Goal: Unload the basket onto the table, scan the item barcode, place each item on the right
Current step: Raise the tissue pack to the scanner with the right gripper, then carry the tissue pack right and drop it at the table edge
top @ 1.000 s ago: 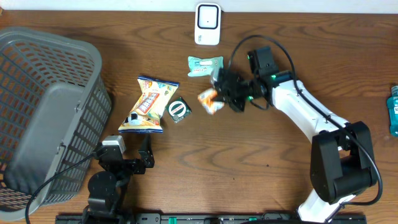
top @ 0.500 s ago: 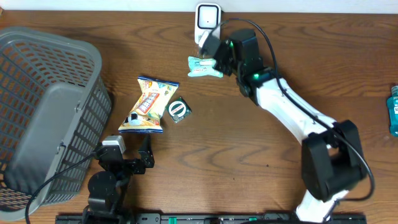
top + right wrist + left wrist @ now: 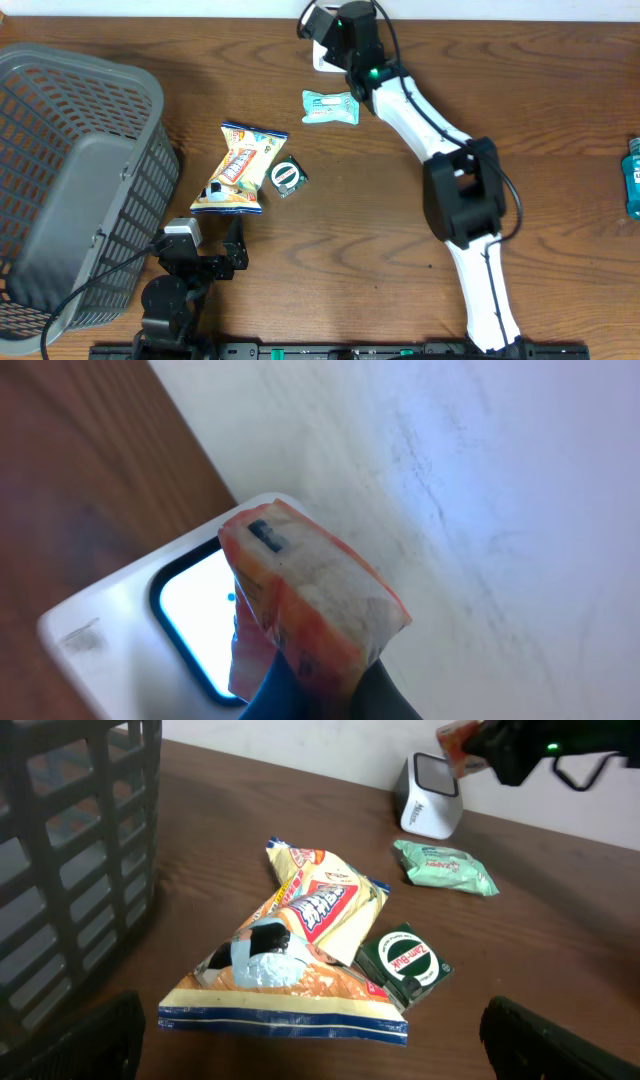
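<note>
My right gripper is shut on a small orange-and-white packet. It holds the packet right in front of the lit window of the white barcode scanner. From overhead the right gripper hangs over the scanner at the table's far edge. The left wrist view shows the packet above the scanner. My left gripper rests open near the front edge, with nothing between its fingers.
A yellow chips bag, a green round-labelled box and a teal packet lie mid-table. A grey basket fills the left side. A blue bottle stands at the right edge.
The right arm has carried the orange packet from the table's middle straight forward to the scanner. The left arm has not moved.
</note>
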